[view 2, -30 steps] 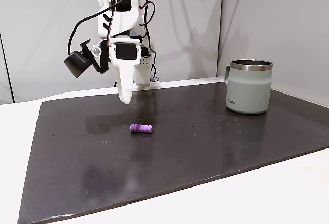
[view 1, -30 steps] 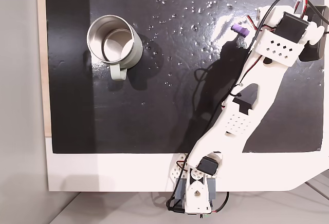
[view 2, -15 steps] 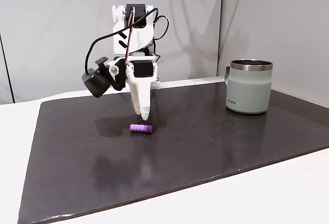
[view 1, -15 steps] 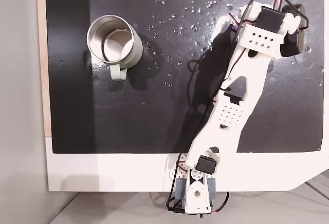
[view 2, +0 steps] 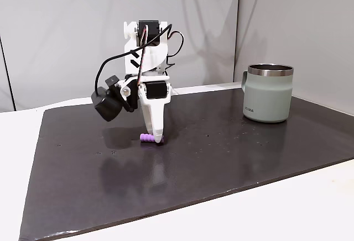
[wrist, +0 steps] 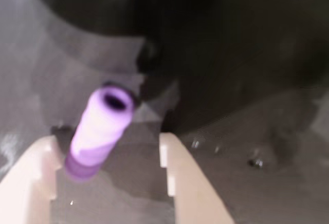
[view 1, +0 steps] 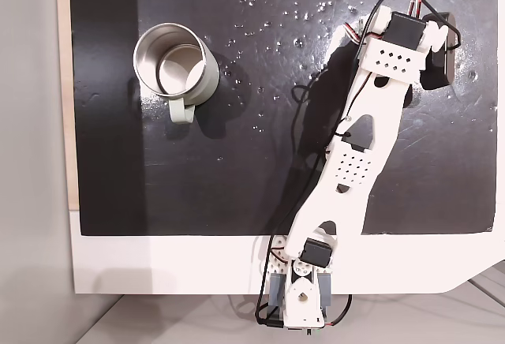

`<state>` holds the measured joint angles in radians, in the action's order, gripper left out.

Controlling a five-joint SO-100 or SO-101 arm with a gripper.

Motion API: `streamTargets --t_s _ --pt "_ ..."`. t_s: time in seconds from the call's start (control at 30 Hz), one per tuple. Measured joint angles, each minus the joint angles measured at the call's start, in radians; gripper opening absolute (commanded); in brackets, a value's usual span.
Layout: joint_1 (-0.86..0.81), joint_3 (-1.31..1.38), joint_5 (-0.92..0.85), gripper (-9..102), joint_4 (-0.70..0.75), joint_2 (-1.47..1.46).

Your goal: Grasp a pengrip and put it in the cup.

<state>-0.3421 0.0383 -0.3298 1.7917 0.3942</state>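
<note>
Setting: plain grey walls behind a white counter (view 2: 310, 202) carrying a dark mat (view 2: 232, 158), seen in both fixed views.
Pengrip: you find the pengrip (view 2: 148, 138) lying flat on the mat, well apart from the cup; in the wrist view the pengrip (wrist: 98, 129) sits between the two fingers, close to the left one.
Claw: your claw (view 2: 157, 139) is down at the mat over the pengrip; in the wrist view the claw (wrist: 105, 152) is spread, with a gap on the right side, so nothing is pinched yet.
Step in hand: judged as the end of the approach, just ahead of the grasp.
Next move: you would need to close the fingers squarely on the tube, then lift and carry it across to the cup.
Cup: the cup (view 1: 177, 64) stands upright, handle toward the counter's near edge in the top-down fixed view; its interior looks empty.
Risk: the soft tube may roll out sideways as the fingers close.
</note>
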Motion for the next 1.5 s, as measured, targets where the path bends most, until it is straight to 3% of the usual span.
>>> streamTargets --t_s 0.33,0.5,0.9,1.2,1.5 --pt "-0.034 0.078 -0.008 15 0.006 -0.069" --pt "-0.034 0.086 -0.008 0 0.006 -0.075" --pt "-0.044 0.098 -0.008 0 0.006 -0.074" --pt "-0.037 0.087 0.02 0 0.005 0.17" --pt "0.166 0.032 0.109 0 0.005 0.5"
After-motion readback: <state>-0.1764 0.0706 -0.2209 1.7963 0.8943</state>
